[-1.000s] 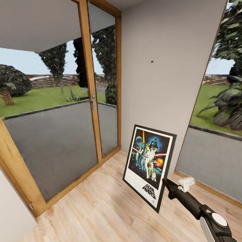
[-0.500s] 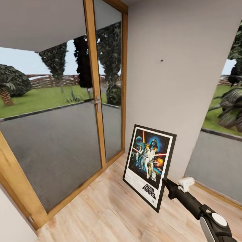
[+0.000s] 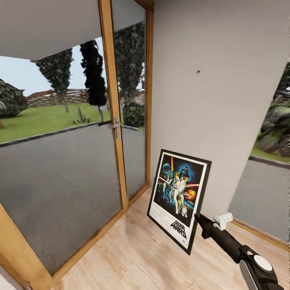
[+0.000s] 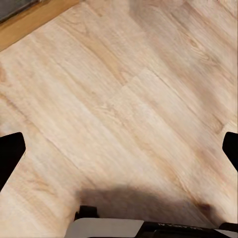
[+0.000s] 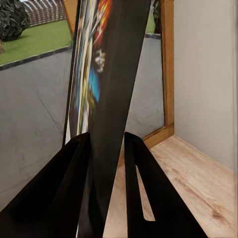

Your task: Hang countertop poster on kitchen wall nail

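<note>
The right gripper clamps the poster by its right side edge — long axis upright — with the wall nail well above it.

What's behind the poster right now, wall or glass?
Behind the poster, clamped at its right side edge by the right gripper, is light grey wall, with the nail well above. The wall's foot and some floor are covered.

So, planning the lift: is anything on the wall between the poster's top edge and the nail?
No. In the head view, only bare light grey wall lies between the poster and the nail.
</note>
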Controlling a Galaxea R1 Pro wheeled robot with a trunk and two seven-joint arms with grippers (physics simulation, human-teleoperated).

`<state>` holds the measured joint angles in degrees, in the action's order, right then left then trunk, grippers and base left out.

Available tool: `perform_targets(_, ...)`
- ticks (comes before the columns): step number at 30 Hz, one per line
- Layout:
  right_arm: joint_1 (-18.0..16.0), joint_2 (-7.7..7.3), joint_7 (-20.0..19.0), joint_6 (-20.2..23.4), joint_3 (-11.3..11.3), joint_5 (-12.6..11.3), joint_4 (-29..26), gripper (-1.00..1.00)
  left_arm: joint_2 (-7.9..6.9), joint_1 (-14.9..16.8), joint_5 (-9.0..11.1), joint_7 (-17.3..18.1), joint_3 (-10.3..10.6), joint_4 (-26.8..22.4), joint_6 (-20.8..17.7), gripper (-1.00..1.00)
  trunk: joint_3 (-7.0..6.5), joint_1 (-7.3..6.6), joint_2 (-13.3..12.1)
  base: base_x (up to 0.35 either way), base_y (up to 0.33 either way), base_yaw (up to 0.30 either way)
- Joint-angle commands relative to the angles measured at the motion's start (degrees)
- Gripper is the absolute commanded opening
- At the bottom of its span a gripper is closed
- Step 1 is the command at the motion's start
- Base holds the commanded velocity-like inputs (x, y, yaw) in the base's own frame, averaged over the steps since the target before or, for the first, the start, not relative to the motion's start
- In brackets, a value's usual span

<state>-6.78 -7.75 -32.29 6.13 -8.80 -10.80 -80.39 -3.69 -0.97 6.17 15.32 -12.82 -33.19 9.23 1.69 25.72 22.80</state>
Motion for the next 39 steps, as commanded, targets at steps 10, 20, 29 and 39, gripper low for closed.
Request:
perform_targets(10, -0.07, 0.02, -0.4, 0.64, -0.07, -0.71, -0.04, -1.0, 0.0, 0.0, 0.6, 0.43, -0.1, -0.03, -0.09, 1.0, 0.11, 0.07, 0.12, 0.291, 0.235, -0.288)
perform_targets(20, -0.05, 0.02, -0.4, 0.64, -0.07, -0.71, -0.08, -1.0, 0.0, 0.0, 0.6, 0.48, -0.1, 0.09, -0.09, 1.0, 0.0, 0.07, 0.12, 0.283, 0.245, -0.299)
perform_targets(29, -0.04, 0.02, -0.4, 0.64, -0.07, -0.71, -0.05, -1.0, 0.0, 0.0, 0.6, 0.44, -0.1, 0.14, -0.09, 1.0, -0.19, 0.07, 0.12, 0.269, 0.261, -0.3)
perform_targets(39, -0.03, 0.02, -0.4, 0.64, -0.07, -0.71, -0.07, -1.0, 0.0, 0.0, 0.6, 0.48, -0.1, 0.23, -0.01, 1.0, -0.44, 0.07, 0.12, 0.163, 0.166, -0.3)
